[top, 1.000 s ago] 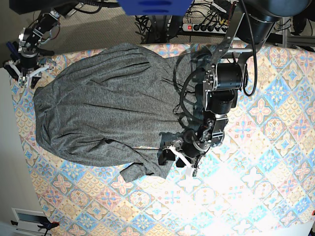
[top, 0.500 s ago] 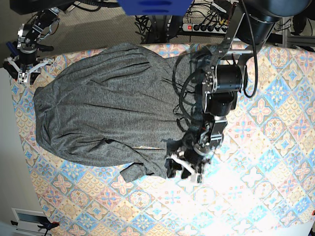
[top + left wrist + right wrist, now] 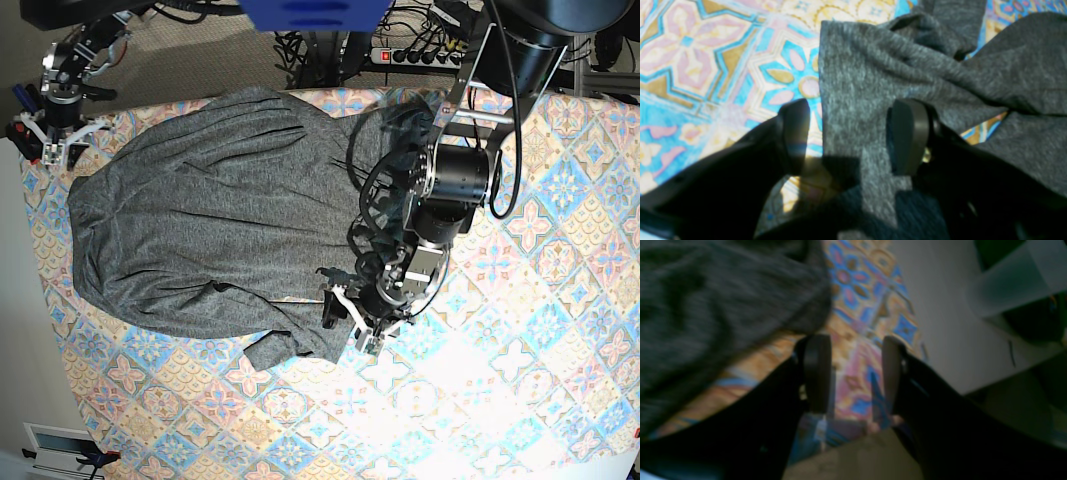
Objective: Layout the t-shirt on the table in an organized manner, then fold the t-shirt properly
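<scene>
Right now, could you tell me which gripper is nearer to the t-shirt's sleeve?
Left. The left gripper straddles a strip of the t-shirt at its sleeve, jaws apart. The right gripper sits open at the table's far corner, beside the shirt's opposite end.

Across the top of the base view, dim grey-brown carpeted floor (image 3: pixel 220 55), strewn at upper centre with tangled black cables (image 3: pixel 320 45) and a white power strip (image 3: pixel 415 52). Blue block (image 3: pixel 315 12) at the top edge. Pale flooring (image 3: pixel 25 360) down the left side, with a white vent grille (image 3: pixel 55 438) at lower left. Strong sunlight from lower right.
</scene>
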You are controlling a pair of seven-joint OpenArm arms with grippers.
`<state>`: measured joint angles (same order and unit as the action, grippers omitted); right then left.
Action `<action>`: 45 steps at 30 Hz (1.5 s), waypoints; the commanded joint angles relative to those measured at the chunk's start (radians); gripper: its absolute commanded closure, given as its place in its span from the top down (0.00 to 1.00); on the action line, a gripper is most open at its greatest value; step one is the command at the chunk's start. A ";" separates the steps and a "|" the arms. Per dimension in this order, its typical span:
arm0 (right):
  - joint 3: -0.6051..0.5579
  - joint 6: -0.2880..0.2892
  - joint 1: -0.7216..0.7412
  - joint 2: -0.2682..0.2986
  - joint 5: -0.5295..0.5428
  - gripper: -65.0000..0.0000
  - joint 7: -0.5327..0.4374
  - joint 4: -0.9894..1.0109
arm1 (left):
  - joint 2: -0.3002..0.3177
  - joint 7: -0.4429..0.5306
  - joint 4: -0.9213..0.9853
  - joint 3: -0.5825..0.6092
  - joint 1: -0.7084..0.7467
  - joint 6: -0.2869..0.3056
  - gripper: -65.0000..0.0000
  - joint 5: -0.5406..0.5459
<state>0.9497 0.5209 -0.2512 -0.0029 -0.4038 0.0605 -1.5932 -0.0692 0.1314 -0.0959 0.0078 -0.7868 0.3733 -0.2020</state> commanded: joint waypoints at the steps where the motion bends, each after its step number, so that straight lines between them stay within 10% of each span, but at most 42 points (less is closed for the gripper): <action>1: 0.004 -0.012 0.003 0.014 0.015 0.36 -0.024 -0.025 | -0.004 -0.019 -0.003 0.001 -0.024 0.005 0.56 0.005; 9: 0.004 -0.012 -0.024 0.008 0.015 0.36 -0.026 -0.028 | -0.010 0.055 -0.032 0.002 -0.012 0.005 0.20 -0.003; 26: 0.001 -0.012 -0.036 0.008 0.015 0.36 -0.026 -0.089 | -0.079 0.046 -0.250 -0.001 -0.004 0.013 0.08 0.005; 40: -0.004 -0.012 -0.007 0.008 0.015 0.36 -0.018 -0.080 | -0.088 -0.442 -1.089 0.005 0.303 0.198 0.08 -0.006; 45: -0.004 -0.012 0.014 -0.013 0.013 0.36 -0.023 -0.074 | -0.088 -0.484 -1.178 0.001 0.367 0.203 0.09 -0.006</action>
<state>0.9443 0.5194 -0.2478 -0.0277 -0.4049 0.0639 -1.6512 -0.1501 -0.3721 -1.2560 0.0071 -0.3946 0.5762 -0.2214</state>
